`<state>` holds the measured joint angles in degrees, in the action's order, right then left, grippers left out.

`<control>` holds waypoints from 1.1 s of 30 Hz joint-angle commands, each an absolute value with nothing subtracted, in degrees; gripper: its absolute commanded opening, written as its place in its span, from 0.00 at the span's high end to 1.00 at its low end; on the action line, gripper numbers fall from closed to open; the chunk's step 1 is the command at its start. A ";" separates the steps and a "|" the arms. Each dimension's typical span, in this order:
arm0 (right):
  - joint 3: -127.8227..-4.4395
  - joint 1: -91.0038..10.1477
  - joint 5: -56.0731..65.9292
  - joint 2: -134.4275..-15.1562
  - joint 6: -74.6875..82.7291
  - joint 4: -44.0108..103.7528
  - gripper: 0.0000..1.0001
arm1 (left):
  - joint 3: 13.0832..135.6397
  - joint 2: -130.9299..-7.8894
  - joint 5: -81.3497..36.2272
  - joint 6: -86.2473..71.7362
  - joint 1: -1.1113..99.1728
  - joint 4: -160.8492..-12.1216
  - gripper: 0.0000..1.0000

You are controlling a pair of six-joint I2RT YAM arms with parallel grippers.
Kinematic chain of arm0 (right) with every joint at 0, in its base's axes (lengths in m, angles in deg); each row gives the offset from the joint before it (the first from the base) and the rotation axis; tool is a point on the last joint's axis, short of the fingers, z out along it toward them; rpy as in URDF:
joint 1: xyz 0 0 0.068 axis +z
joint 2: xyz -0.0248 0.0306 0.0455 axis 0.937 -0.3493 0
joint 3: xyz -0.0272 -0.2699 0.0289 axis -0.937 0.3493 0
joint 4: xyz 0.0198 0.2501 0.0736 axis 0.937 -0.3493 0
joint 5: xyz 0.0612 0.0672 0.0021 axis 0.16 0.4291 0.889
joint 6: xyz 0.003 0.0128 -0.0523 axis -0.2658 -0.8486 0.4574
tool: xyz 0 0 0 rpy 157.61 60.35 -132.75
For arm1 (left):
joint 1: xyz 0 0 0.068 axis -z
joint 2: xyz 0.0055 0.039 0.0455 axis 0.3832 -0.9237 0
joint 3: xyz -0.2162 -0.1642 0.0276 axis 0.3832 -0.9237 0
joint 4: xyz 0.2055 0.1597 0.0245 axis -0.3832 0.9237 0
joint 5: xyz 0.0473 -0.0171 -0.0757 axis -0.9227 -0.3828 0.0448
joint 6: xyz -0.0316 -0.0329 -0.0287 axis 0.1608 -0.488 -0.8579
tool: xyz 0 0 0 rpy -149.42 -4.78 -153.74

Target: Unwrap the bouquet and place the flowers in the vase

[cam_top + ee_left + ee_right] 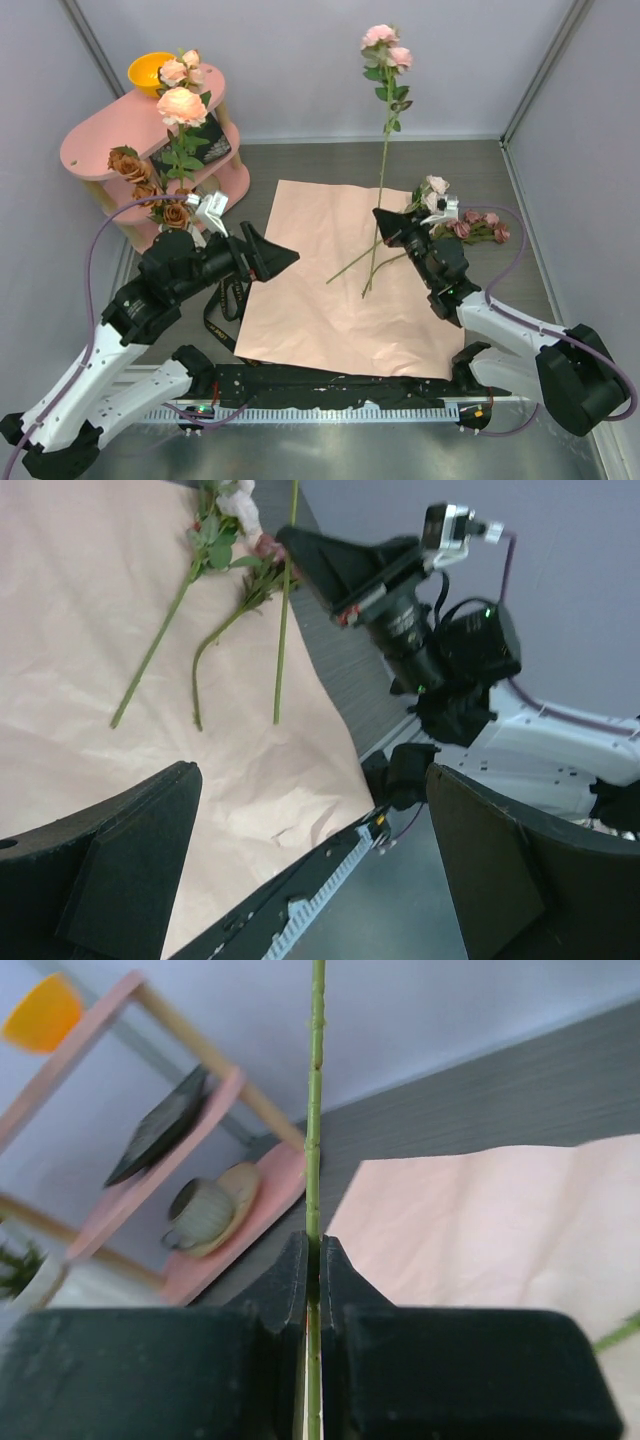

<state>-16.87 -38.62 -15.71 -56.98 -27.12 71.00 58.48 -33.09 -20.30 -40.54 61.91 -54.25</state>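
Table first, big and grey; on it lies the pink paper sheet, spread open and flat with soft fold lines, so the bouquet is already undone; at the back left stands a pink shelf with three levels.

The right gripper is pinched tight on the thin green stem of one tall flower; the stem stands almost straight up over the paper, and two pale pink blooms sit at its top; its bottom end hangs just over the sheet.

The left gripper is spread as wide as it goes and has nothing in it; it hangs over the left edge of the paper.

Some flowers, peach, pink and rust-brown, stand up in front of the shelf; the vase shows only as a blurry white bit with green leaves, so its look is hard to tell.

More loose flowers lie at the right edge of the paper, near the right gripper; their stems point onto the sheet; their blooms are cream and dark pink.

An orange bowl sits on the top shelf; a dark flat thing lies on the middle level, and any writing on it is too small to read; a black ribbon lies by the paper's left edge; a small grey cup sits on the bottom level.
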 commanded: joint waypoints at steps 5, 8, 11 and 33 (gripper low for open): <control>-8.51 -38.36 15.46 -53.74 -23.88 104.12 0.99 | 65.54 -48.21 -17.55 -44.64 62.08 -68.56 0.04; -8.69 -38.18 20.57 -54.97 -25.55 107.53 0.99 | 72.14 -55.16 -17.64 -41.48 62.08 -68.30 0.13; -9.22 -38.00 22.86 -55.41 -26.78 108.95 0.99 | 77.50 -61.14 -17.90 -39.80 62.08 -68.39 0.17; -12.12 -32.03 19.38 -58.22 -17.38 98.85 0.35 | 98.23 -68.19 -15.45 -24.17 62.08 -54.87 1.00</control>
